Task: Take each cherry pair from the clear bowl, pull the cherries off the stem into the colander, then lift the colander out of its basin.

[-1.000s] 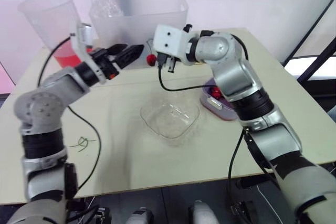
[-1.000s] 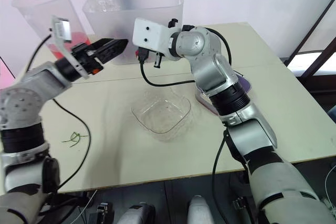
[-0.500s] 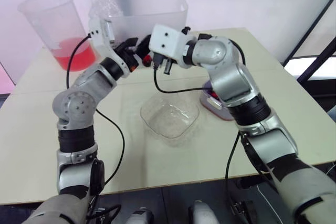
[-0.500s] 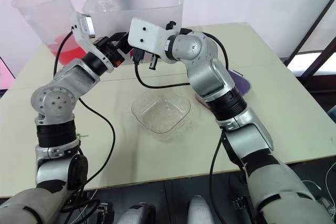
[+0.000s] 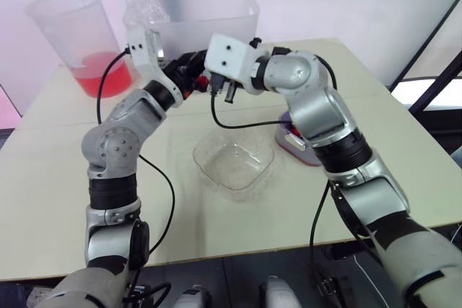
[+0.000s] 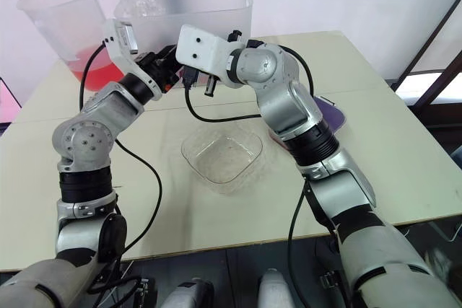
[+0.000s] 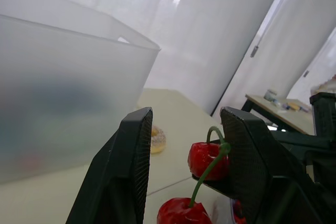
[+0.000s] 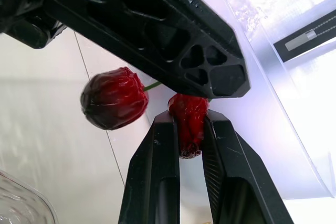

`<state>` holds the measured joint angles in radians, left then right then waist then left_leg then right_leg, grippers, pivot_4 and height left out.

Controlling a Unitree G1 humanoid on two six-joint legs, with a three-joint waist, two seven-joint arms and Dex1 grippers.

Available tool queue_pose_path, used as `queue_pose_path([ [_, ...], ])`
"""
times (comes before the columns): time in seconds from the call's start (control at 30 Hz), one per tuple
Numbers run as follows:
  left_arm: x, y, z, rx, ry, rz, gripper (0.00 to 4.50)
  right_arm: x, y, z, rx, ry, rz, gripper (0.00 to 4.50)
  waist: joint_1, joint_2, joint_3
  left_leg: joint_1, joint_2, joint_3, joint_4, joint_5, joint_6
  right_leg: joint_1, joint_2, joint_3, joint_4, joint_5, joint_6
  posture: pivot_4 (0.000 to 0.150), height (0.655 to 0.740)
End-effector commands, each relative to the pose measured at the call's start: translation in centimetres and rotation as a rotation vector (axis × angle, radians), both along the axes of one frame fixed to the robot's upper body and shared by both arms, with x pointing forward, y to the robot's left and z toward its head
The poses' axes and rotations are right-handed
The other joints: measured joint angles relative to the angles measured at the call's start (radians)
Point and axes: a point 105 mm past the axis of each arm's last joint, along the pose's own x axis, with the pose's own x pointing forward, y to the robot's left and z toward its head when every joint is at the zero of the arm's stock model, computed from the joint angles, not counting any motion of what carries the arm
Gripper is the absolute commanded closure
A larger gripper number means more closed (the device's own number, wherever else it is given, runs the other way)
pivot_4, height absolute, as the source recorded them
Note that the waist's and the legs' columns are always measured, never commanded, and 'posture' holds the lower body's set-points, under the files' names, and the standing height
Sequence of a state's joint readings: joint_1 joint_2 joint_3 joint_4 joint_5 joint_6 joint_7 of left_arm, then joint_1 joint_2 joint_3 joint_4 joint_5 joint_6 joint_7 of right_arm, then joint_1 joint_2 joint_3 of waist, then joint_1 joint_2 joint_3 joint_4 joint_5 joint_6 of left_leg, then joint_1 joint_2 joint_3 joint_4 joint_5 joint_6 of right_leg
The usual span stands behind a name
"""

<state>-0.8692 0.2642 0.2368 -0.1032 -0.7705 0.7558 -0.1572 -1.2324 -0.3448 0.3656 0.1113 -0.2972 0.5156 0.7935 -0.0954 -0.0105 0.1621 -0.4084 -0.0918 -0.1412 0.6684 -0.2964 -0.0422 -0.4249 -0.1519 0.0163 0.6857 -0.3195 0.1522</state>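
Above the beige bench point(image 5: 58, 156), white curtain point(image 7: 226, 30) behind, the right gripper point(image 8: 188, 129) has its fingers clamped on one cherry point(image 8: 186, 106) — the left gripper point(image 7: 188, 116) has its fingers spread.

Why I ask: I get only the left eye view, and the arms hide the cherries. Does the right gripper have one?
Observer: Yes. In the right wrist view the right gripper has its jaws shut on one cherry.
Operator: Has the left gripper got the other?
Observer: No. The left gripper has its jaws open, and the second cherry hangs free on the green stem.
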Motion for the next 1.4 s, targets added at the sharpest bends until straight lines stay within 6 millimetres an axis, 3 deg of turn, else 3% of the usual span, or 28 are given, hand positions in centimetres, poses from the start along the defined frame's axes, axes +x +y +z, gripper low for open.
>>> queue_pose_path([
  [0.03,-0.9,-0.2,1.6,0.002,-0.079,-0.002,3.17,-1.1,0.5,1.6,0.02,-0.061,0.035,4.3,0.0,0.0,0.0,0.0,0.0,0.0,0.0,0.0,0.0,0.0,0.0,0.0,0.0,0.0,0.0,0.15,0.74],
  [0.1,-1.0,-0.3,1.6,0.002,-0.084,-0.006,4.2,-1.1,0.5,1.5,0.018,-0.054,0.036,4.3,0.0,0.0,0.0,0.0,0.0,0.0,0.0,0.0,0.0,0.0,0.0,0.0,0.0,0.0,0.0,0.15,0.74],
  [0.13,-1.0,-0.3,1.6,-0.004,-0.083,-0.01,4.47,-1.1,0.5,1.4,0.017,-0.045,0.039,4.3,-0.001,0.0,0.0,0.0,0.0,0.0,0.0,0.0,0.0,0.0,0.0,0.0,0.0,0.0,0.0,0.15,0.74],
  [0.37,-1.0,-0.2,1.4,-0.032,-0.072,-0.021,4.47,-1.2,0.5,1.3,0.029,-0.022,0.045,4.3,0.0,0.0,0.0,0.0,0.0,0.0,0.0,0.0,0.0,0.0,0.0,0.0,0.0,0.0,0.0,0.15,0.74],
  [0.57,-0.9,0.3,1.6,-0.039,-0.072,-0.01,4.5,-1.7,0.2,1.0,0.025,0.006,0.071,1.63,0.0,0.0,0.0,0.0,0.0,0.0,0.0,0.0,0.0,0.0,0.0,0.0,0.0,0.0,0.0,0.15,0.74],
  [0.67,-1.1,0.6,1.8,-0.05,-0.072,-0.025,4.5,-1.7,-1.6,0.6,-0.001,0.035,0.063,0.11,0.003,0.0,0.0,0.0,0.0,0.0,0.0,0.0,0.0,0.0,0.0,0.0,0.0,0.0,0.0,0.15,0.74],
  [0.77,-1.6,0.3,1.9,-0.038,-0.074,-0.082,4.5,-2.0,-4.1,-0.1,0.019,0.154,0.077,0.05,0.006,0.0,0.0,0.0,0.0,0.0,0.0,0.0,0.0,0.0,0.0,0.0,0.0,0.0,0.0,0.15,0.74],
  [0.87,-3.0,-0.1,1.8,0.054,-0.084,-0.205,4.5,-3.0,-6.7,1.2,0.268,0.29,0.204,0.05,0.007,0.0,0.0,0.0,0.0,0.0,0.0,0.0,0.0,0.0,0.0,0.0,-0.001,0.0,0.0,0.15,0.74],
  [0.9,-3.3,-0.1,1.7,0.066,-0.08,-0.229,4.5,-3.2,-7.0,1.6,0.323,0.297,0.233,0.05,0.006,0.0,0.0,-0.001,0.0,0.001,0.0,0.0,0.0,0.0,0.0,0.0,-0.001,0.0,0.0,0.15,0.74],
  [1.0,-5.0,-0.3,0.9,0.189,-0.076,-0.358,4.5,-5.2,-8.2,2.4,0.511,0.537,0.457,0.05,-0.004,0.0,0.0,0.0,0.0,0.001,0.0,0.0,0.0,0.0,0.0,0.001,-0.001,0.0,0.0,0.15,0.74],
  [1.07,-5.8,-0.4,0.4,0.237,-0.067,-0.421,4.5,-5.9,-8.8,2.2,0.573,0.662,0.515,0.05,-0.004,0.0,0.0,0.0,0.001,0.001,0.0,0.0,0.0,0.0,0.001,0.0,-0.002,0.0,0.0,0.15,0.74],
  [1.17,-6.9,-1.0,0.1,0.263,-0.058,-0.514,4.5,-7.2,-9.2,1.3,0.625,0.83,0.56,0.05,0.001,0.0,0.0,0.0,0.001,0.0,-0.001,0.0,0.0,0.0,0.0,0.0,-0.001,0.0,0.0,0.15,0.74],
  [1.4,-8.5,-3.0,-0.3,0.249,-0.053,-0.651,4.5,-9.3,-7.1,-2.0,0.636,0.969,0.58,0.05,0.022,0.0,0.0,0.0,0.0,0.001,0.001,0.0,0.0,0.001,0.0,0.001,-0.001,0.0,0.0,0.15,0.74],
])
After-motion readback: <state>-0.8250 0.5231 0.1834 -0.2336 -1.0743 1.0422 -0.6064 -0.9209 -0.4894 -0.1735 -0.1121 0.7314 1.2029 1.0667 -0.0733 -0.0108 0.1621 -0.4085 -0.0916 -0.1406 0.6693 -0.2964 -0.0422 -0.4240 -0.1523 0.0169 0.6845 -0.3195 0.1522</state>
